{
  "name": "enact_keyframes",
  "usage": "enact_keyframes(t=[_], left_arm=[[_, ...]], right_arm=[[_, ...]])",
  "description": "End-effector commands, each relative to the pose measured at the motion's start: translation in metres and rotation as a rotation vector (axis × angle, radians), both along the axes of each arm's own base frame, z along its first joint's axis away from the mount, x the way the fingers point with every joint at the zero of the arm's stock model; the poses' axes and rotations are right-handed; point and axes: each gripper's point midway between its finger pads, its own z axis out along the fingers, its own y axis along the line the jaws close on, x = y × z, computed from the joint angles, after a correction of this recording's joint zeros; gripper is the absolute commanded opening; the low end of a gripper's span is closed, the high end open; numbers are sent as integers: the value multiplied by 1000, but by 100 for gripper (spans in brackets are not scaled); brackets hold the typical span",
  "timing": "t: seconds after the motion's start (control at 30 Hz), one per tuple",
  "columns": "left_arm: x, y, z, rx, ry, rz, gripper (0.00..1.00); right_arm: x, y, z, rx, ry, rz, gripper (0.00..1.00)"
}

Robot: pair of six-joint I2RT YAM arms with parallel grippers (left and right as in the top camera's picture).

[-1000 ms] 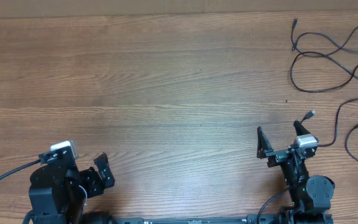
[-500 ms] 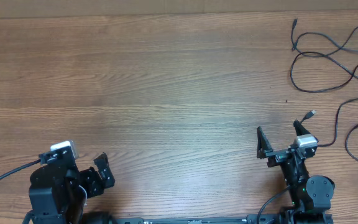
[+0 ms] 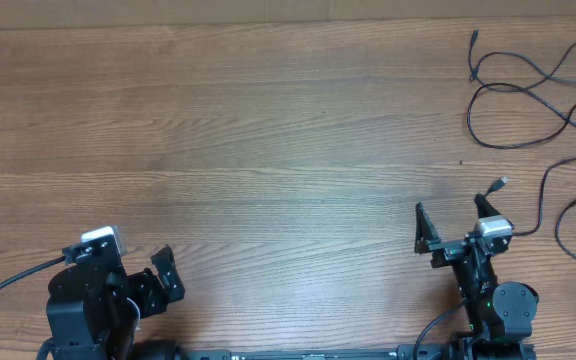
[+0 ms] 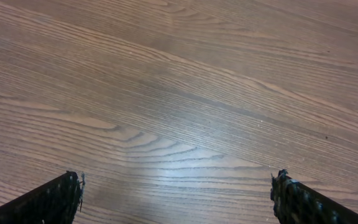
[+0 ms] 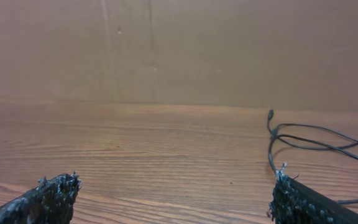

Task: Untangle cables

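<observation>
Overhead view is bright, even and sharp, with barely any shadows on the table (image 3: 268, 120). Left wrist view has a pale glare patch on the wood, low and central (grain washes out a bit there). Right wrist view is dimmer, warmer and slightly soft.

Beyond and to the right of the right end effector (image 3: 451, 214), the cables (image 3: 528, 86) run off the overhead picture's right edge, so their full lengths are unseen. Their plug ends (image 3: 475, 37) are too small to tell the type. In the right wrist view the cables (image 5: 319, 145) also leave the right edge, and one strand passes behind that end effector's right fingertip (image 5: 297, 202). The left end effector (image 4: 178, 186) shows only two fingertips in its wrist view; the bottom edge cuts off the rest.
</observation>
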Motion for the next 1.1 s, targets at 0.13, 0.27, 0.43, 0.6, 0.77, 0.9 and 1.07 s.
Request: enact_keyframes(t=[0.13, 0.27, 0.43, 0.6, 0.77, 0.9, 1.07], left_arm=[[0, 3, -2, 25, 8, -5, 99], [0, 3, -2, 25, 8, -6, 99], [0, 3, -2, 25, 8, -5, 100], [0, 3, -2, 25, 8, -6, 100], [0, 3, -2, 25, 8, -6, 100], [0, 3, -2, 25, 8, -6, 99], [0, 3, -2, 25, 8, -5, 100]], right_arm=[[1, -9, -3, -2, 2, -55, 100], [1, -9, -3, -2, 2, -57, 100], [1, -10, -3, -2, 3, -60, 100], [1, -10, -2, -2, -3, -60, 100], [1, -10, -2, -2, -3, -60, 100], [1, -10, -2, -3, -2, -60, 100], [1, -10, -2, -2, -2, -60, 100]])
